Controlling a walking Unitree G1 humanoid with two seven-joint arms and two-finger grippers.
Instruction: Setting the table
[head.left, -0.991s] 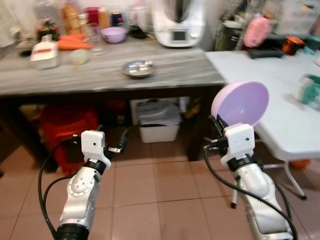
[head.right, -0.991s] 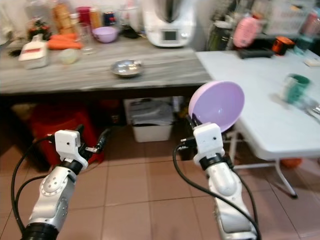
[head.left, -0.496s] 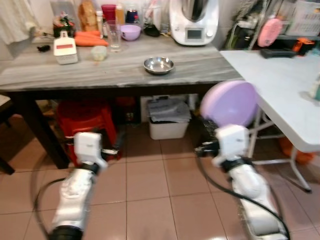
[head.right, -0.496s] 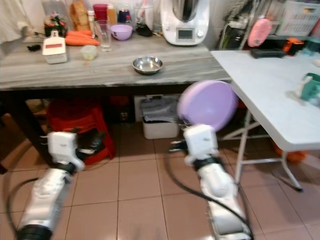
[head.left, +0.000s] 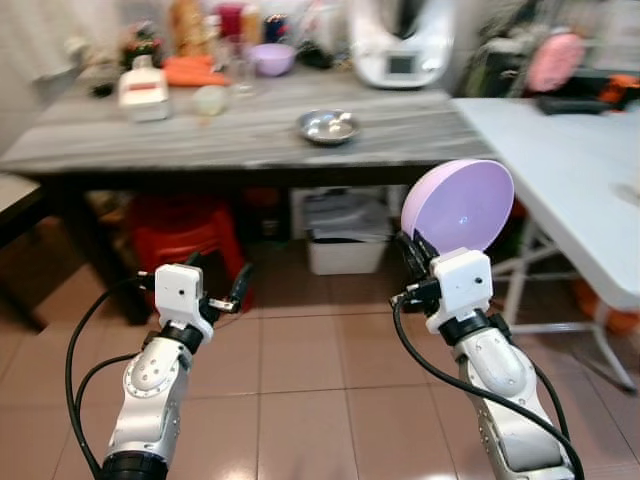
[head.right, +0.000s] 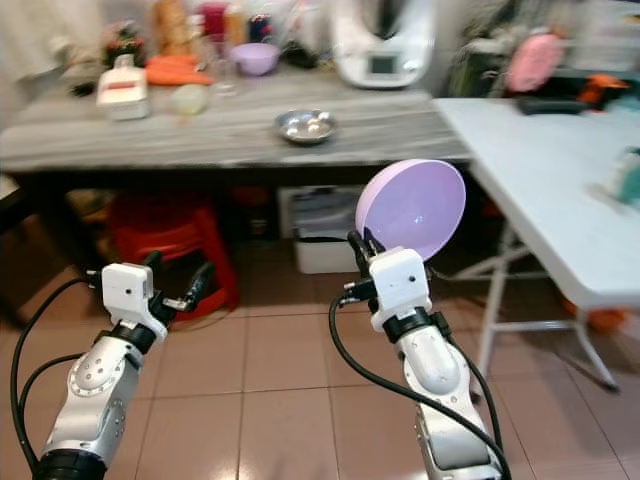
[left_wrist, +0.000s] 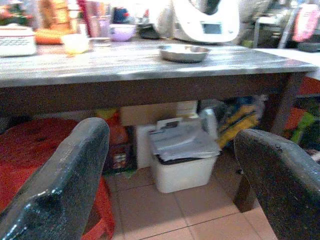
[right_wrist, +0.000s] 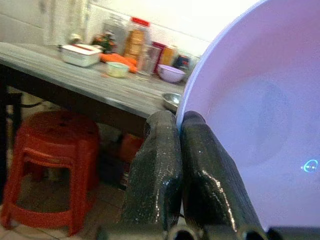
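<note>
Landmark for this report: the white folding table (head.left: 560, 150).

Right gripper (head.right: 362, 250): fingers pressed together on the rim of a lilac bowl (head.right: 411, 208), which is carried tilted on edge, its hollow facing the camera. The bowl is in the air over the tiled floor (head.left: 300, 390), short of the white folding table's near edge and to its left (it touches no surface).

Left gripper (head.left: 235, 285): fingers spread apart, nothing between them; it hangs low, well apart from the white folding table, in front of a red stool (left_wrist: 30, 145).

Grey counter (head.left: 250, 130), adjoining the white folding table on its left: carries a small steel bowl (head.left: 328, 125), a second purple bowl (head.right: 256, 58), a glass (head.right: 222, 75) and a white kitchen machine (head.left: 400, 40), among other blurred goods.

Progress, as judged: early. One bowl is collected and in transit; nothing is seen laid as a place setting on the visible part of the white folding table. Remaining: bring the bowl over the table, level it, set it down, release, then fetch further ware, presumably from the counter.
</note>
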